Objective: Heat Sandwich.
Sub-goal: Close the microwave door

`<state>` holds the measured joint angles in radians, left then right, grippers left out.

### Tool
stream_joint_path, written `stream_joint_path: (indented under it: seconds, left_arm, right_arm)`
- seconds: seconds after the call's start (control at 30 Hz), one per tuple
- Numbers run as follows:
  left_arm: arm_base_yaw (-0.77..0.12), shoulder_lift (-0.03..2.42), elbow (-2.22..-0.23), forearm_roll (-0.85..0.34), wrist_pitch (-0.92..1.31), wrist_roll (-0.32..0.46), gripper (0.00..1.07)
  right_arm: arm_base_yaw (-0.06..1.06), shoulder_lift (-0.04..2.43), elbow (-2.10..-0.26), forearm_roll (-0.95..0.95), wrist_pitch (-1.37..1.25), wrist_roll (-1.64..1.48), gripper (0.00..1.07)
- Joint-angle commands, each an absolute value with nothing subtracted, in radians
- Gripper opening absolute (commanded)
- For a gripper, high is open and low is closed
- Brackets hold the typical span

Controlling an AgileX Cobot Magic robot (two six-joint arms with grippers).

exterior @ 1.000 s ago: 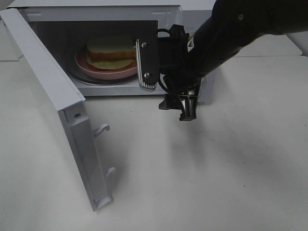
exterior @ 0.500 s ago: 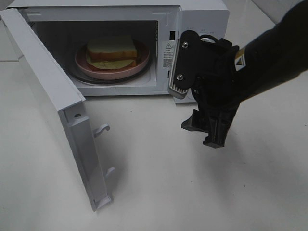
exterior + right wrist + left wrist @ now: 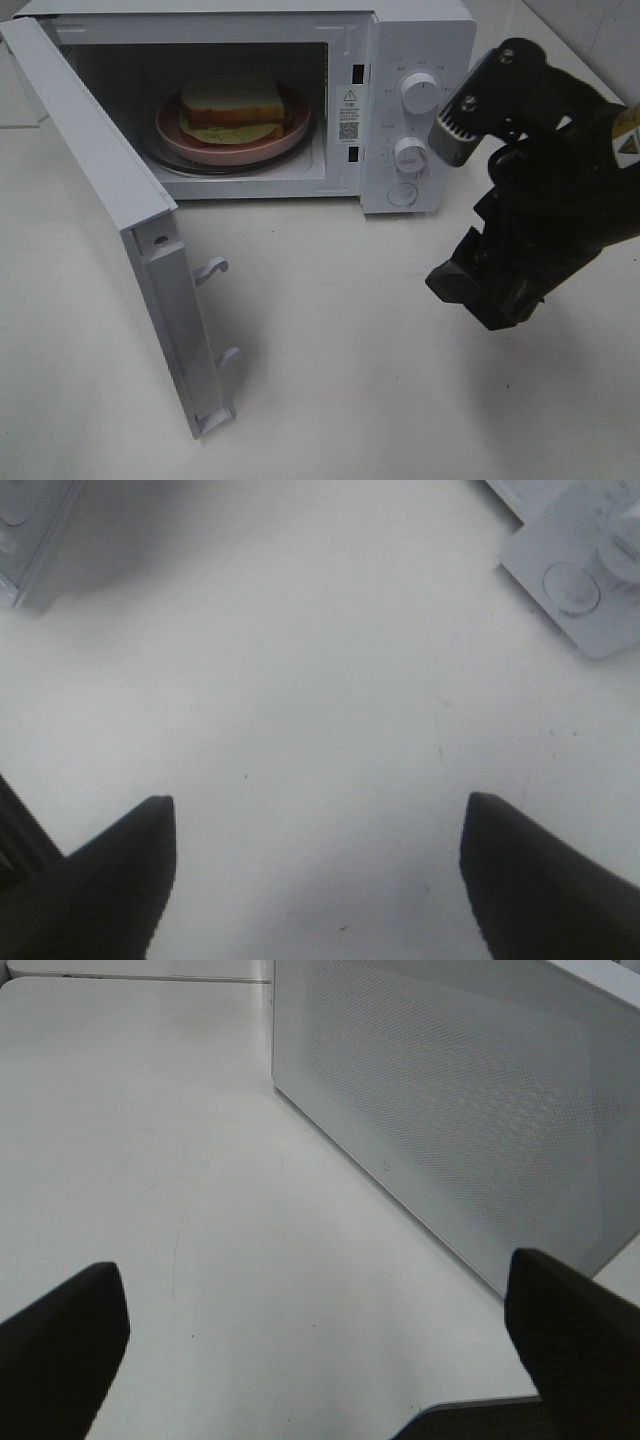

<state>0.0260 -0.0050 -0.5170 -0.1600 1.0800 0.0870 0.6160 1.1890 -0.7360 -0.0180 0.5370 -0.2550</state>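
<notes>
The sandwich (image 3: 232, 103), white bread with a yellow-green and red filling, lies on a round pink plate (image 3: 290, 138) inside the open microwave (image 3: 420, 40). My right gripper (image 3: 457, 215) hangs open and empty above the table, in front of the control panel and to the right of the cavity. In the right wrist view, only bare table lies between the right gripper's (image 3: 320, 880) fingers. My left gripper (image 3: 320, 1360) is also open and empty, and it is out of the exterior view. It faces a grey meshed panel (image 3: 470, 1110) of the microwave.
The microwave door (image 3: 110, 190) stands swung wide to the left, with two latch hooks (image 3: 212, 268) on its edge. Two knobs (image 3: 420, 92) and a round button (image 3: 403, 195) sit on the control panel; the button (image 3: 571, 588) also shows in the right wrist view. White table (image 3: 330, 380) lies all around.
My right gripper has drawn back from the microwave opening, moving right and toward the front, and the control panel is now uncovered. The sandwich and plate have not moved.
</notes>
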Motion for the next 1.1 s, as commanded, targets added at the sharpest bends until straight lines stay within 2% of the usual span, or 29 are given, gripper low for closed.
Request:
stream_joint_path:
  seconds: [0.03, 0.3, 0.6, 1.1]
  left_arm:
    - [0.022, -0.023, -0.514, -0.172, 1.069, 0.085, 0.97]
    - [0.022, -0.023, -0.514, -0.172, 1.069, 0.085, 0.97]
    - [0.022, -0.023, -0.514, -0.172, 1.069, 0.085, 0.97]
    - [0.022, -0.023, -0.514, -0.172, 1.069, 0.085, 0.97]
  right_arm:
    - [0.62, 1.13, -0.731, -0.014, 0.636, -0.122, 0.76]
    - [0.62, 1.03, -0.731, -0.014, 0.921, 0.0, 0.76]
    - [0.62, 0.898, -0.731, -0.01, 1.097, 0.0, 0.76]
    - [0.61, 0.591, -0.728, -0.024, 1.181, 0.009, 0.76]
